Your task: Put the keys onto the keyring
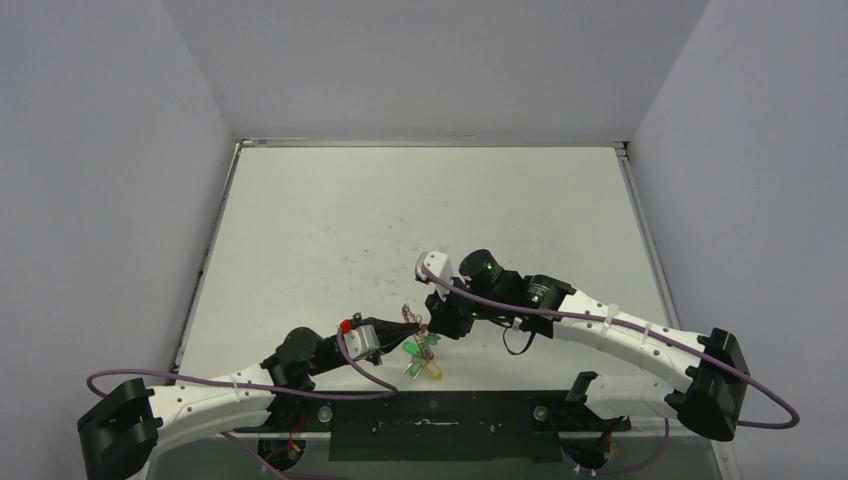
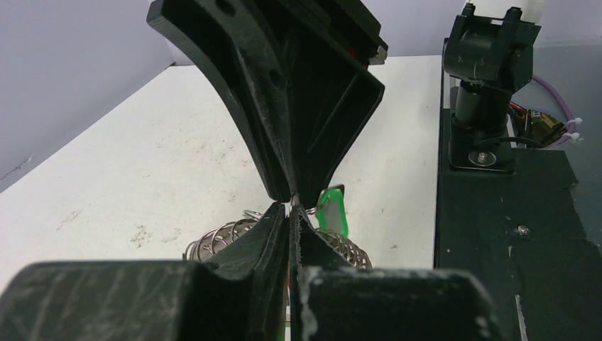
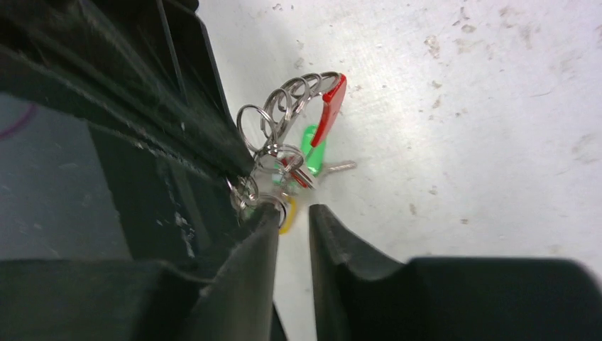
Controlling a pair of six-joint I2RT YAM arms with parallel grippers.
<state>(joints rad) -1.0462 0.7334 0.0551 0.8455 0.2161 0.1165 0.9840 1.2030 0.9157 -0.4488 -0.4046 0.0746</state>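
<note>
My left gripper (image 1: 404, 328) is shut on the keyring (image 1: 423, 339), a silvery coiled wire ring held well above the table. In the left wrist view its fingertips (image 2: 291, 213) pinch a thin wire, with coils (image 2: 220, 238) to either side. Keys hang from the ring: a green one (image 1: 411, 350), a yellow one (image 1: 436, 372). The right wrist view shows the coils (image 3: 287, 99), the red plastic segment (image 3: 331, 106), a green key (image 3: 310, 148) and a bit of yellow (image 3: 287, 223). My right gripper (image 3: 294, 213) stands slightly open right beside the ring, nothing between its fingers.
The black base plate (image 1: 430, 422) runs along the near table edge, with the right arm's base (image 2: 490, 92) at its end. Purple cables (image 1: 250, 385) loop along both arms. Grey walls close in the scuffed white table (image 1: 400, 220) on three sides.
</note>
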